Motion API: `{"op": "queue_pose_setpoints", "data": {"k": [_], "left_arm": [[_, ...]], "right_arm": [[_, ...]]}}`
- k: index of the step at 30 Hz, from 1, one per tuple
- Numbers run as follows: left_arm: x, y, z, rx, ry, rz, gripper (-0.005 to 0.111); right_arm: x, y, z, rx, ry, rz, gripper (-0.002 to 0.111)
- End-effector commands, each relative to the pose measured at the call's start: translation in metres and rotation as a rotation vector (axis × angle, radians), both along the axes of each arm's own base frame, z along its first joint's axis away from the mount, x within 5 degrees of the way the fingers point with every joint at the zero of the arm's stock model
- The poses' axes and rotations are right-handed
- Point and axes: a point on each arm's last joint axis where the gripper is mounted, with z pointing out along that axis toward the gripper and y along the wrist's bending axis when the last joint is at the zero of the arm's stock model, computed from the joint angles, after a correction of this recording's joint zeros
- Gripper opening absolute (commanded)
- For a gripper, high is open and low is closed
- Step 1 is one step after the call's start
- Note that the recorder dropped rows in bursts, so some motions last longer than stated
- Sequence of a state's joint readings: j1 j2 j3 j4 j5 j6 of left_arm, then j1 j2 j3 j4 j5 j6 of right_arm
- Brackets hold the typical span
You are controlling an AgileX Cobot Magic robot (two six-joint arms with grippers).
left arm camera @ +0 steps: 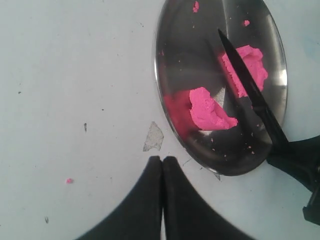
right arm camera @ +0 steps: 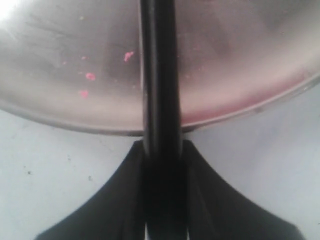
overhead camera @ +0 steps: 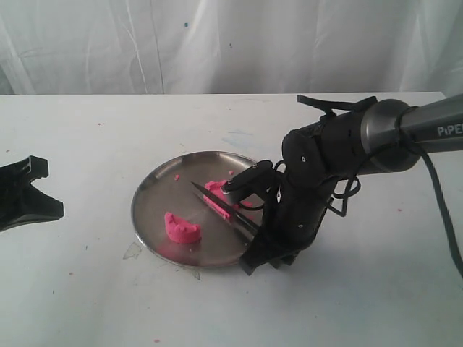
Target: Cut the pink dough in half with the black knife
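The pink dough lies in two pieces on the steel plate (overhead camera: 155, 195): a half-moon (overhead camera: 182, 228) near the front and a second piece (overhead camera: 215, 192) toward the middle. Across the second piece lies the black knife (overhead camera: 221, 206), its tip pointing to the back left. My right gripper (overhead camera: 259, 242) is shut on the knife's handle (right arm camera: 160, 75) at the plate's front right rim. The left wrist view shows both pieces (left arm camera: 210, 110) (left arm camera: 247, 67) with the blade (left arm camera: 245, 85) across the second one. My left gripper (left arm camera: 163, 160) is shut and empty, above the table left of the plate (left arm camera: 170, 60).
Small pink crumbs (right arm camera: 90, 76) dot the plate (right arm camera: 225, 60) and the white table. A pale flake (left arm camera: 153, 137) lies on the table near the plate's front left rim. A white curtain hangs behind the table.
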State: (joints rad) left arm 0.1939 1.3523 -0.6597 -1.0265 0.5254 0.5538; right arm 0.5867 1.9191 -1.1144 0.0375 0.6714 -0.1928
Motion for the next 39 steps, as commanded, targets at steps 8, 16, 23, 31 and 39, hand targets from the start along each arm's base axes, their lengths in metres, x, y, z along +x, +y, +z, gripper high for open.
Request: {"op": "queue_pose_setpoints", "data": {"k": [8, 16, 23, 31, 39], "left_arm": [[0.0, -0.001, 0.003, -0.022, -0.007, -0.004, 0.0], [0.0, -0.001, 0.003, -0.025, -0.006, -0.007, 0.0], [0.0, -0.001, 0.003, -0.023, -0.008, -0.012, 0.0], [-0.002, -0.007, 0.006, -0.097, 0.003, -0.029, 0.0], [0.002, -0.01, 0.012, -0.216, -0.027, 0.03, 0.0]], "right_arm": [[0.002, 0.006, 0.031, 0.05, -0.068, -0.001, 0.0], [0.012, -0.024, 0.057, -0.024, -0.169, -0.086, 0.0], [0.019, -0.029, 0.04, -0.038, -0.149, -0.102, 0.0], [0.022, -0.024, 0.035, -0.013, -0.111, -0.134, 0.0], [0.024, -0.018, 0.053, -0.012, -0.045, -0.103, 0.0]]}}
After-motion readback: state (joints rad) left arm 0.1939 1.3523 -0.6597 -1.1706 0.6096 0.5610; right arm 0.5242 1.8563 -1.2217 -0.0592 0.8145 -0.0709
